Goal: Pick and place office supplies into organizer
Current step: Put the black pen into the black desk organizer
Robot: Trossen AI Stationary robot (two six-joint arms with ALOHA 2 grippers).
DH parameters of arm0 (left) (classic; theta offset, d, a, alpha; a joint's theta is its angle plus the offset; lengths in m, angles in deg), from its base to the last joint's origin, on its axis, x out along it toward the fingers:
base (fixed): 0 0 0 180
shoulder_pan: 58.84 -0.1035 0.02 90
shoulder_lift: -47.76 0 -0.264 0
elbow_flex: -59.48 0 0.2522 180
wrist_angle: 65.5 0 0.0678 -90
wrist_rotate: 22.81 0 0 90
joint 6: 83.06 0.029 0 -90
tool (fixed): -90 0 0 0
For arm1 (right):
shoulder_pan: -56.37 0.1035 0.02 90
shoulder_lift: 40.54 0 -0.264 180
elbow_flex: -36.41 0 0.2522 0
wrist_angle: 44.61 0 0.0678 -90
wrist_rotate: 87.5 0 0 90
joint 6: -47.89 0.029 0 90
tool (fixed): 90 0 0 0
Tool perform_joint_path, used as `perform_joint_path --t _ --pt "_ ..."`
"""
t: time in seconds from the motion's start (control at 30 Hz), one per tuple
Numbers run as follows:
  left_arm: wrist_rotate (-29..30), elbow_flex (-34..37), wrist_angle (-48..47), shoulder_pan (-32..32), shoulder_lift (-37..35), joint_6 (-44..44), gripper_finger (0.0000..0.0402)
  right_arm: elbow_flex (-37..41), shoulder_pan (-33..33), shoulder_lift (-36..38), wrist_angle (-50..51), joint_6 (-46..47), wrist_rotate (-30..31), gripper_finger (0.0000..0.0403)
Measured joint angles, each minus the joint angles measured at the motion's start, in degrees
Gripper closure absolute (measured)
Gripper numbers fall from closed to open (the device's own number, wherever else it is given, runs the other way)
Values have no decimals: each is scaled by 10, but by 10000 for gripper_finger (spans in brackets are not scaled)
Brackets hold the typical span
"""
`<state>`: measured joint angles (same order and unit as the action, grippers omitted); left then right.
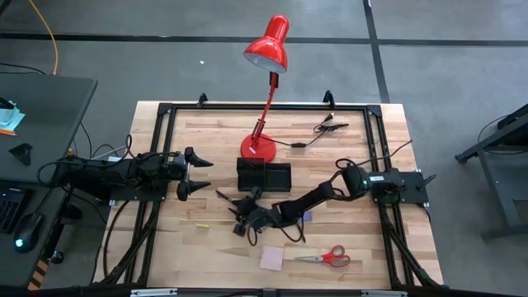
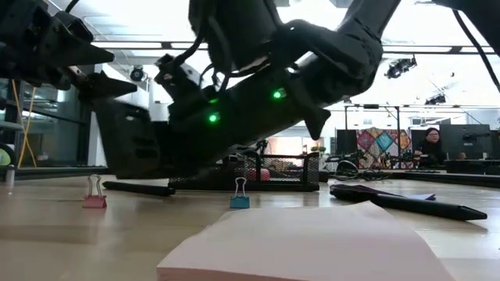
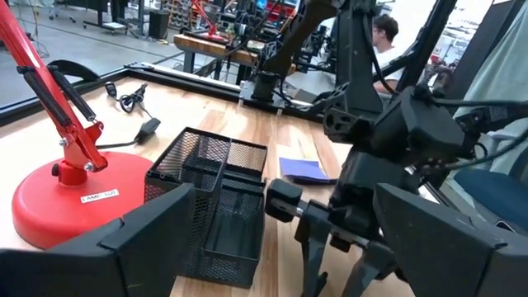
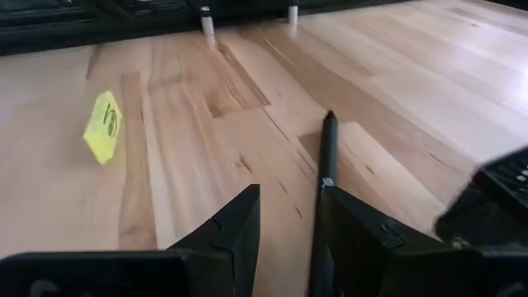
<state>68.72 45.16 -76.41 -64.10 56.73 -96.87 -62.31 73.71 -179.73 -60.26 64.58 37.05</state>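
My right gripper [image 4: 289,235] reaches low over the table's middle [image 1: 239,221], pointing toward the table's left edge, its fingers a little apart. A thin black pen [image 4: 328,157] lies on the wood, running lengthwise along the inner side of one finger. The black mesh organizer [image 1: 264,175] stands beside the gripper, toward the far edge. A pink sticky pad [image 1: 272,258] and red-handled scissors [image 1: 326,257] lie flat near the front edge. A purple pad [image 3: 304,169] lies under my right arm, with another pen [image 2: 406,204] across it. My left gripper [image 1: 196,173] waits open at the left. My right gripper has one finger [image 4: 363,235] right beside the pen's shaft [image 4: 323,194], and the fingers lie along the pen. Whether that finger touches the pen, I cannot tell. The pen rests on the table.
A red desk lamp [image 1: 260,147] stands behind the organizer, with a black cable [image 1: 318,130] to its right. A small yellow tag [image 4: 103,125] lies ahead of my right gripper. Two binder clips [image 2: 94,197] [image 2: 240,198] stand on the wood. A black frame [image 1: 157,124] rims the table.
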Motion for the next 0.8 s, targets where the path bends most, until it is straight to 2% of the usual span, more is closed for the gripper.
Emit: perform_joint_path --t 0.43,0.6,0.8 --pt "0 0 0 0 0 0 43 -8 1 -7 40 38 50 279" --pt "0 0 0 0 0 0 43 -7 1 -7 48 14 89 279" --pt "0 0 0 0 0 0 43 -7 0 -7 50 -17 87 279"
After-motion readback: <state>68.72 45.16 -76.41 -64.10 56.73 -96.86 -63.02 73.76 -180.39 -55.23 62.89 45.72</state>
